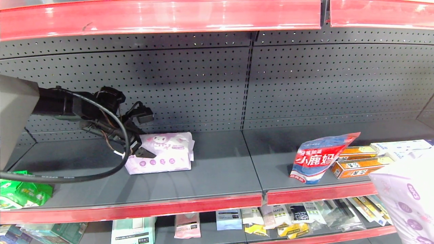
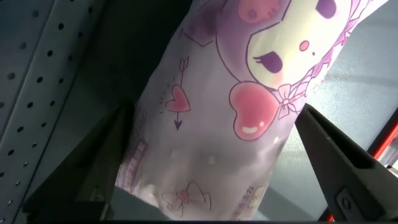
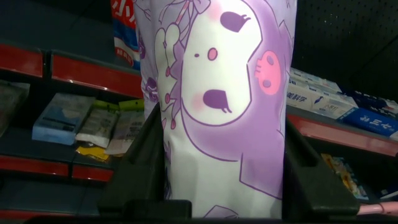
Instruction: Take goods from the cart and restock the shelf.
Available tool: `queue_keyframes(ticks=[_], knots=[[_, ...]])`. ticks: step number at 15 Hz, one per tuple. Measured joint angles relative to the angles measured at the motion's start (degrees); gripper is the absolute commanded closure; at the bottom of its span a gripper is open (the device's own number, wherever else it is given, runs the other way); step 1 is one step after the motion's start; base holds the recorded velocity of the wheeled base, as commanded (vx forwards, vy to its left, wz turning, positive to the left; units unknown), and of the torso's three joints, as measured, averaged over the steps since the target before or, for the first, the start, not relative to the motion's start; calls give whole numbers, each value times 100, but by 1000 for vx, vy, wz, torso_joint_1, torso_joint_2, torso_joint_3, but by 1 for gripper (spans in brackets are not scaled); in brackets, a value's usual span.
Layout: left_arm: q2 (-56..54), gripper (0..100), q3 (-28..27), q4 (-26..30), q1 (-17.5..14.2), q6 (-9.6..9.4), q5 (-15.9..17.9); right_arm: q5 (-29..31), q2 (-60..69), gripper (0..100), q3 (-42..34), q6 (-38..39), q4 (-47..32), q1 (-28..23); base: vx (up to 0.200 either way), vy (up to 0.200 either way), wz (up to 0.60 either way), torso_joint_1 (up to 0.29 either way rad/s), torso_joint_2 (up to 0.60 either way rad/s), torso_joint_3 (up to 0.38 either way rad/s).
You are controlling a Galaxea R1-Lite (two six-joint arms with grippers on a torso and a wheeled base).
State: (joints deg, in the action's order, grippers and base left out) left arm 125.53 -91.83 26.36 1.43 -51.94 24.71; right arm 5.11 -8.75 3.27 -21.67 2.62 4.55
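Here the left claw [image 1: 148,136] sits over the near-left end of a wipes pack [image 1: 166,154] that lies flat on the grey shelf [image 1: 220,169], near the pegboard back wall. The claw is spread wide. Its two dark fingers [image 2: 102,168] stand on either side of the pack, and whether they touch its sides cannot be told.

The wipes pack is soft and pillow-like, pale pink and lavender. It is printed with a cartoon face in a purple hood, a glossy pink heart with a bow, and a small arrowed heart outline. Its loose plastic ends are crinkled.

The right claw [image 3: 225,127] is pinching a second pack [image 3: 224,112] of the same kind. It holds the pack upright, low and to the right in front of the shelf, with the fingers pressed against both long sides. This pack shows a white cartoon face with a purple hood, a pink skull mark and pink cheeks on lilac wrap.

Further right on the shelf, a red-and-blue pouch [image 1: 318,157] leans against stacked orange boxes [image 1: 359,166]. A green packet [image 1: 20,193] lies at the shelf's far left edge. On the lower shelf there is a row of small flat packets [image 1: 271,217].
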Motion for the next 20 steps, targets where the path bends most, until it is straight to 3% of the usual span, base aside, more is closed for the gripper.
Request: queue_keyframes(ticks=[4, 5, 10, 14, 20], knots=[[71, 0, -12, -24, 26, -30, 0, 0, -6, 100, -40, 2, -2, 0, 0, 0, 0, 0, 0, 0], [79, 100, -15, -24, 33, -44, 2, 0, -6, 100, -44, 0, 0, 0, 0, 0, 0, 0, 0, 0], [127, 100, 10, -20, 63, -294, 16, 0, -1, 100, -84, 6, 5, 0, 0, 0, 0, 0, 0, 0], [101, 100, 24, 156, 61, -756, 211, -2, 5, 100, -118, 6, 0, -4, 0, 0, 0, 0, 0, 0], [-210, 100, 169, 550, 59, -1019, 446, 0, 5, 100, -140, 6, 0, 0, 0, 0, 0, 0, 0, 0]])
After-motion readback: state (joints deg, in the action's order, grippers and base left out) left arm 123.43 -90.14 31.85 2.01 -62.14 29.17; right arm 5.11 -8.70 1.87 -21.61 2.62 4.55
